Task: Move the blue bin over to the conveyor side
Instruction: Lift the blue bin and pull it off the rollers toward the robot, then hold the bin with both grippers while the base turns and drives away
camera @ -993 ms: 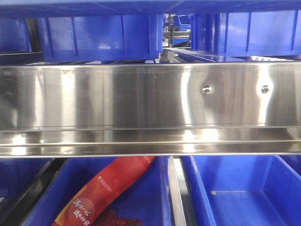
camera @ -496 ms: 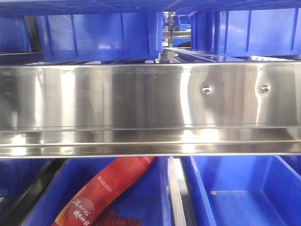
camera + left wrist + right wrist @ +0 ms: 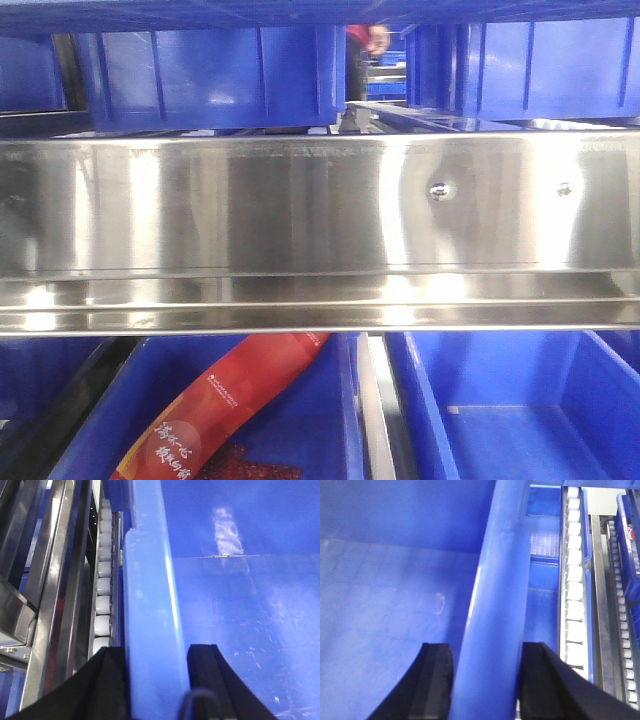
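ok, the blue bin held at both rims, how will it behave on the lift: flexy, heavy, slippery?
Probably stiff: the blue bin has a thick rolled rim, with the left end effector and right end effector each clamped across it. Likely light for its size, since the inside in view is bare. The glossy plastic could slip in the grip.

White glare bands streak the steel rail point(image 3: 320, 215). Wrist views are soft, and the rim of the blue bin point(image 3: 150, 605) is washed pale.
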You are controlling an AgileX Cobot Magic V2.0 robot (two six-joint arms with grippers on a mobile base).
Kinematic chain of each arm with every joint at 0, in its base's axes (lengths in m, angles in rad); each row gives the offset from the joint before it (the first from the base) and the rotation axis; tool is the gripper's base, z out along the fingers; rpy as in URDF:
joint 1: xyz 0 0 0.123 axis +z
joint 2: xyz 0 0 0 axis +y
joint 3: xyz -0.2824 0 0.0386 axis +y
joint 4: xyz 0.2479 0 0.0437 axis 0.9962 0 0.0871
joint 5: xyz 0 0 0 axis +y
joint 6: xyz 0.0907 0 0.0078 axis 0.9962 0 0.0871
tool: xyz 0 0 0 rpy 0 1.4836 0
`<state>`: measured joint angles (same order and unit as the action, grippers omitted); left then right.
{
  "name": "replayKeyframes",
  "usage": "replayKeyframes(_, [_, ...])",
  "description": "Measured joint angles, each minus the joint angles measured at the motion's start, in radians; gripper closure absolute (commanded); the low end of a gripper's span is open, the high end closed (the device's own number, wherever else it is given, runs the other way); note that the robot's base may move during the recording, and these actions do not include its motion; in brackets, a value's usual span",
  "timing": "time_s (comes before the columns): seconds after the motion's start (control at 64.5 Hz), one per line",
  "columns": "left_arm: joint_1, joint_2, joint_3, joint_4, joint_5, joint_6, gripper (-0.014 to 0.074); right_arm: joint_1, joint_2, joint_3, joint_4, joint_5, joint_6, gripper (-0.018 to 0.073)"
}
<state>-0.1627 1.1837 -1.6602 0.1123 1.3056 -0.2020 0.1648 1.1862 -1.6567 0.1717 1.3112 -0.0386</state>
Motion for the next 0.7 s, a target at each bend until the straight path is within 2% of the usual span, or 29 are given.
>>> replayKeyframes(0.698, [0.000, 0.000, 0.000, 0.000, 0.000, 0.000, 0.0594, 0.000, 0.000, 0.000, 0.002, 0.000, 0.000, 0.0624])
